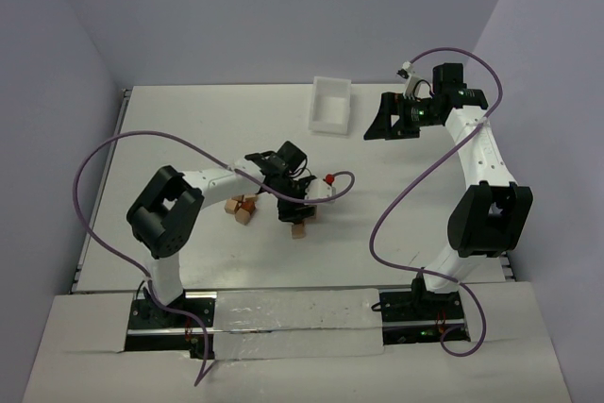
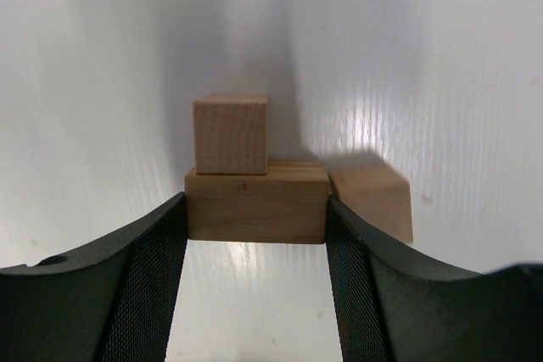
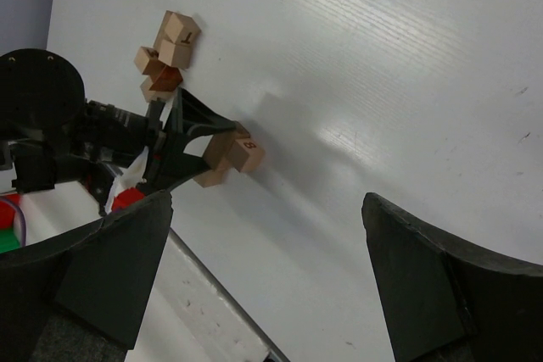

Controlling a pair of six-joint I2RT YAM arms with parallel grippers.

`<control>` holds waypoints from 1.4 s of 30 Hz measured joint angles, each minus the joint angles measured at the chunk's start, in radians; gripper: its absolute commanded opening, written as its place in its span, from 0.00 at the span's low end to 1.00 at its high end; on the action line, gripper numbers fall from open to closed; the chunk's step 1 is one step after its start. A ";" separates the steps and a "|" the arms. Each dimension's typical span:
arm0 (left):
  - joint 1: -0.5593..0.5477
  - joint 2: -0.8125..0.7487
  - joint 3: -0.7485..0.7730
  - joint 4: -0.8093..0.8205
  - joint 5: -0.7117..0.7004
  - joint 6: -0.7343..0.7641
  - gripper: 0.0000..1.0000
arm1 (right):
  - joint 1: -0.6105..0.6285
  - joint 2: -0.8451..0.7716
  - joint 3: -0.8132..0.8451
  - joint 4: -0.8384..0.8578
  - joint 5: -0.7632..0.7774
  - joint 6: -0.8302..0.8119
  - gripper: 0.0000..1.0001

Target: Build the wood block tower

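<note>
- Three wooden pieces fill my left wrist view: a flat rectangular block [image 2: 257, 205], tan with fine grain; a paler cube [image 2: 231, 135] on its left part; and a third piece [image 2: 373, 201] at its right end, half hidden behind a finger.
- Left gripper [image 1: 298, 222] jaws are clamped on the rectangular block's ends; their mesh-textured pads are cut off by the frame.
- That wood block tower [image 1: 299, 229] sits well apart from the white tray [image 1: 330, 104], on the arm-base side.
- Loose blocks [image 1: 243, 207], one reddish-brown, lie down-left of the tray; a printed mark shows on one.
- Right gripper [image 1: 390, 129] is just right of the tray, jaws spread wide, holding nothing.
- Tray is rectangular and open-topped; its inside is washed out white.
</note>
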 measured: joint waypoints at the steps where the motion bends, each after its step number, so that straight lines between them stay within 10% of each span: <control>1: -0.007 0.014 0.020 0.002 0.001 -0.010 0.25 | 0.000 0.000 0.000 0.000 0.000 0.000 1.00; 42: 0.137 -0.012 -0.027 0.022 -0.024 -0.018 0.40 | 0.021 0.000 0.000 0.000 0.024 0.005 1.00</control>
